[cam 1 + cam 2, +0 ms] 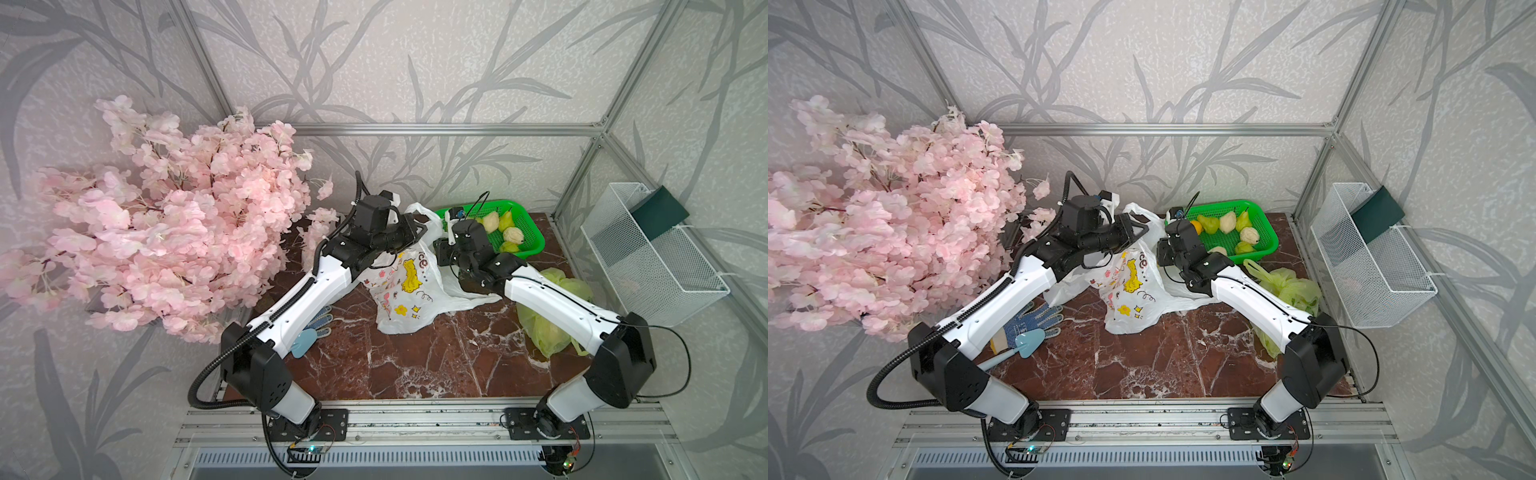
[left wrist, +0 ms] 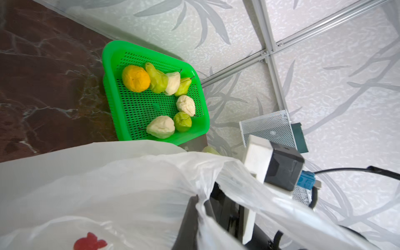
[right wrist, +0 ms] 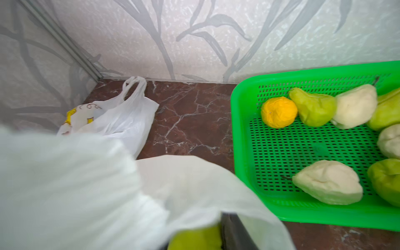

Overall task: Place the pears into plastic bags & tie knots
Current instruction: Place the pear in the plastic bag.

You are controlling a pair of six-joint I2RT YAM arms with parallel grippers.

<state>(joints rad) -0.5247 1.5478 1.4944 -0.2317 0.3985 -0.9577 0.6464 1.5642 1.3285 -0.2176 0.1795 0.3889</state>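
— White bag (image 3: 86,184) film covers the lower left of the right wrist view. Why is it lifted?
— Because the left gripper (image 1: 415,232), jaws together on its rim, holds the mouth up for loading, I'd judge.
— And the right gripper (image 1: 444,254)?
— Partly apart, clamped on a green pear (image 3: 194,238) just inside that mouth. The other pears (image 2: 161,126) wait in the basket (image 3: 242,129) beside it.

Thin, crinkled white plastic bag (image 1: 409,291) at the jaws; beside them a smooth perforated green plastic basket (image 2: 140,110); beneath, polished veined marble-look table (image 1: 415,365)
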